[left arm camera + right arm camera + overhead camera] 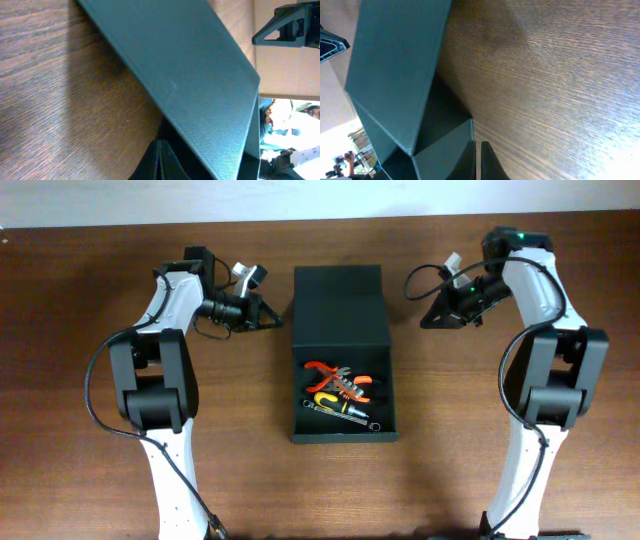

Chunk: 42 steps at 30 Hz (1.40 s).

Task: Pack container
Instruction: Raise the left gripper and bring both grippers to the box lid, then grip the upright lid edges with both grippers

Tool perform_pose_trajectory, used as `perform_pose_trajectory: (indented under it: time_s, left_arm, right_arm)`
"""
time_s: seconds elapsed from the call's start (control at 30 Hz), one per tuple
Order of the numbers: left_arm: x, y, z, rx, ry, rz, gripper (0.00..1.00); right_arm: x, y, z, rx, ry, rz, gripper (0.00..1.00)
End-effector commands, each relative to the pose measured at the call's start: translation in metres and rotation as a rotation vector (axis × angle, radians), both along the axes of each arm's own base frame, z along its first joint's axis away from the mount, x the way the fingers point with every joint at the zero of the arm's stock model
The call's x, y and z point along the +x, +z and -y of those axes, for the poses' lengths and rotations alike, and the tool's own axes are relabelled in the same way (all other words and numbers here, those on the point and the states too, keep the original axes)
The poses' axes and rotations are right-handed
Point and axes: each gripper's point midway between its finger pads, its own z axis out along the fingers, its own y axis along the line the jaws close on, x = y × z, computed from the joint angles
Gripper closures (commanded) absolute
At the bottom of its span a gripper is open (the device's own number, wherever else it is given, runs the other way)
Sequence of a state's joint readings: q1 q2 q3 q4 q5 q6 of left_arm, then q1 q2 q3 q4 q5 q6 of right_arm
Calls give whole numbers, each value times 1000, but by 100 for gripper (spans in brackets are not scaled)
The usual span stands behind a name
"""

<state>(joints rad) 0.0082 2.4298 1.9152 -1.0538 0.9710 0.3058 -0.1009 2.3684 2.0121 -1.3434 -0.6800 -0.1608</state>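
I am holding my left gripper [278, 319] in the upper left of the overhead view. Its fingers are pressing together to a point with nothing between them. The tip is aiming at the container [340, 340], which is sitting in the middle of the frame on the table [100, 480]. It is hanging just beside the box's left wall, though I cannot tell whether it is touching. My right gripper [426, 320] is mirroring it in the upper right. It is likewise pinched closed and empty, and is pointing at the box's right side from a little farther off.

The lid [338, 292] is lying open toward the top of the frame. Orange-handled pliers [335, 377], a yellow-and-black screwdriver [333, 402] and a wrench [350, 416] are resting together in the lower half of the box.

In each wrist view my joined fingertips are showing at the bottom centre. A dark green slab of the container is filling the frame above them (right of centre for the left wrist, upper left for the right wrist).
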Motion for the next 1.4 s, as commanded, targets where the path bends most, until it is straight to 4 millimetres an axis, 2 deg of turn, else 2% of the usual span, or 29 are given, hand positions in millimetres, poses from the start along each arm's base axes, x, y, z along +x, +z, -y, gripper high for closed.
perform_pose_trajectory:
  time_s: [0.0,0.2,0.53,0.67,0.83,1.13,1.37]
  left_arm:
    - [-1,-13,-2,10,2,-24,98]
    - [-5,-32,-1,8,-1,-68,98]
    - [-4,-36,5,6,-8,-58,98]
    - [-2,-36,14,7,-18,-47,98]
    - [0,-36,22,7,-19,-40,98]
    - [0,-37,23,6,-18,-46,98]
    - [0,-37,23,7,-9,-58,98]
  right_arm:
    - [1,-11,-5,30,21,-6,96]
    - [-2,-27,-6,35,20,-43,96]
    - [-1,-31,-9,35,27,-39,96]
    - [-2,-31,-17,34,45,-40,96]
    - [-6,-41,-37,34,90,-54,96]
    - [-8,-56,-59,106,97,-85,96]
    - [-8,-63,-62,126,96,-94,96]
